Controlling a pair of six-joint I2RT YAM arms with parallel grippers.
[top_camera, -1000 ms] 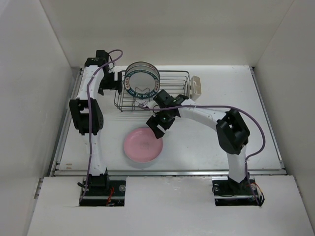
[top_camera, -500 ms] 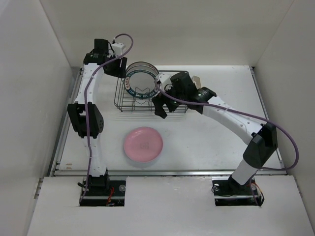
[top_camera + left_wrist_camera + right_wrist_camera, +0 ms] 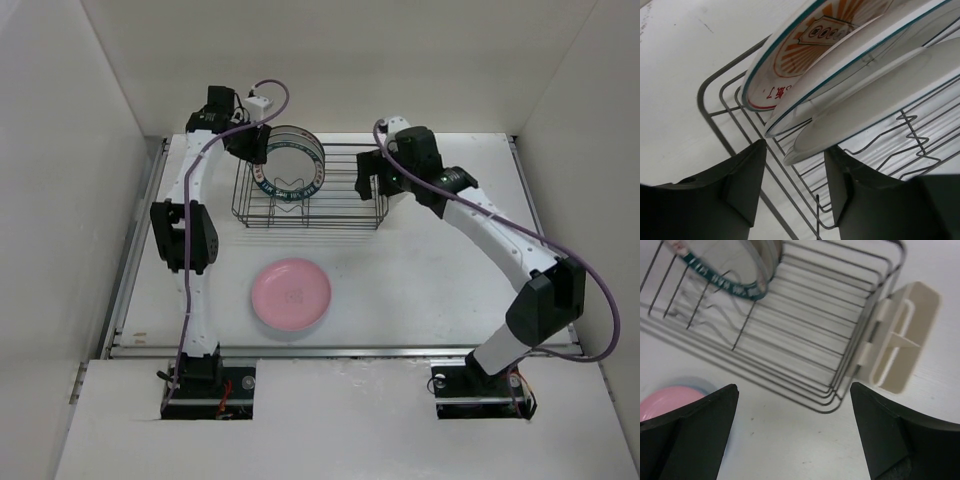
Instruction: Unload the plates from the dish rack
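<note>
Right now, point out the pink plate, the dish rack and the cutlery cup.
pink plate (image 3: 290, 295), top external view, centre of its face.
dish rack (image 3: 805, 342), right wrist view, bare wire floor.
cutlery cup (image 3: 900, 337), right wrist view, its middle divider.

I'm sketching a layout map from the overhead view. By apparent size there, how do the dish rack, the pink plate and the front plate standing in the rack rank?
1. dish rack, clearly largest.
2-3. pink plate and front racked plate: nearly alike. The racked one stands tilted, so I won't rank them.
</note>
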